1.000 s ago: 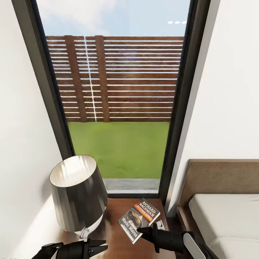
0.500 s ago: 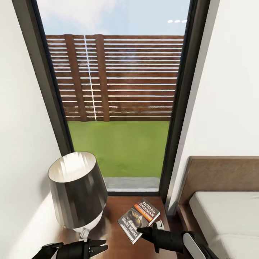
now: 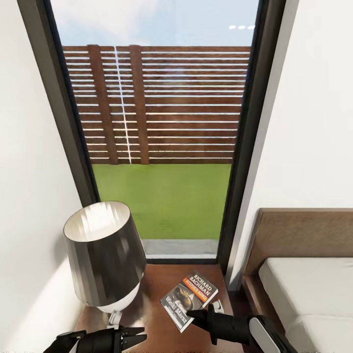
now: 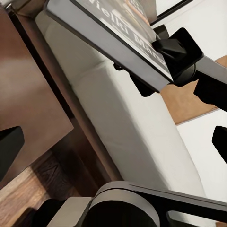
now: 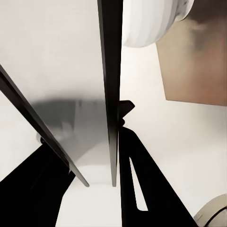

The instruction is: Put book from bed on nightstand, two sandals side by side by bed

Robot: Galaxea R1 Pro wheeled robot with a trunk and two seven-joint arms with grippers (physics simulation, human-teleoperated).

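Since a second ago the whole head view has slid a little: the lamp [image 3: 104,255] and the headboard [image 3: 304,229] sit slightly higher in the frame, so the camera has shifted. The book [image 3: 189,299] and both tools keep their places in the picture, low in the frame.

The book shows in the lower centre of the head view, over the dark-brown nightstand [image 3: 157,289], its cover up with the orange band and white "RICHARD BACHMAN" lettering toward the upper right. Whether its far edge rests on the surface or hangs just above it cannot be told. The right tool [image 3: 205,316] is clamped on the book's near corner, in the lower centre-right of the frame; in the left wrist view a black finger [image 4: 177,47] presses on the cover's edge of the book [image 4: 118,28], and in the right wrist view the book [image 5: 109,94] is seen edge-on as a thin dark slab between the two fingers.

The left tool [image 3: 137,336] sits at the bottom left of the head view, beside the lamp's base, holding nothing; its fingertips are wide apart.

The bed [image 3: 309,294] fills the lower right, pale mattress inside its brown frame. The tall dark-framed window [image 3: 162,147] takes the upper centre, with slatted fence and grass behind.
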